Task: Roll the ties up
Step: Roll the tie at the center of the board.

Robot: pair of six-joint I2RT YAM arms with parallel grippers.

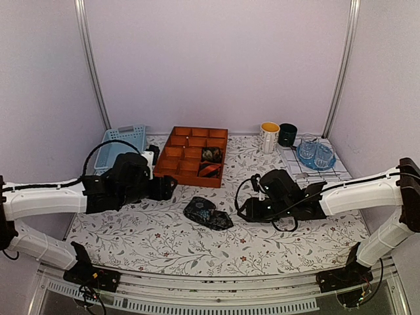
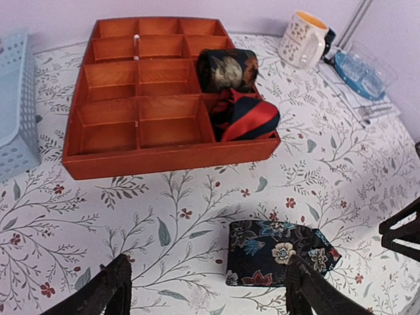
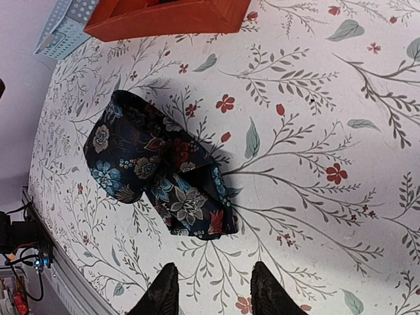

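The floral tie (image 1: pixel 208 213) lies loose on the flowered tablecloth (image 1: pixel 151 236), in the middle of the table between the two arms and just in front of the orange compartment tray (image 1: pixel 190 178). It is a dark, blue-and-red patterned bundle, folded over itself into a flattened, lopsided wad rather than a tight coil. In the right wrist view one wide end laps across the rest (image 3: pixel 157 174), so by my reading the rolling of this one is not finished, or it has slackened.

Two other ties sit in the tray's right-hand column. A dark patterned roll (image 2: pixel 226 69) is in the third compartment from the back, and a red-and-black striped roll (image 2: pixel 246 118) is in the front one, just behind the tray's front wall. Both are compact enough to fit their cells, which suggests the tray is where finished rolls go.

The left gripper (image 2: pixel 207 289) hovers well above the cloth with its fingers spread wide and nothing between them. The floral tie (image 2: pixel 279 252) lies ahead of its right finger and reaches out past it, so the arm is not placed to take the bundle. The right gripper (image 3: pixel 213 292) hangs near the tie's other side. Its fingers stand a narrow way apart over bare cloth and hold nothing.

Further out, a pale blue basket (image 1: pixel 121 141) stands left of the tray. A yellow-lined mug (image 1: pixel 269 136), a dark cup (image 1: pixel 287 134) and glasses on a blue plate (image 1: pixel 315 154) sit at the back right, well apart from the work.
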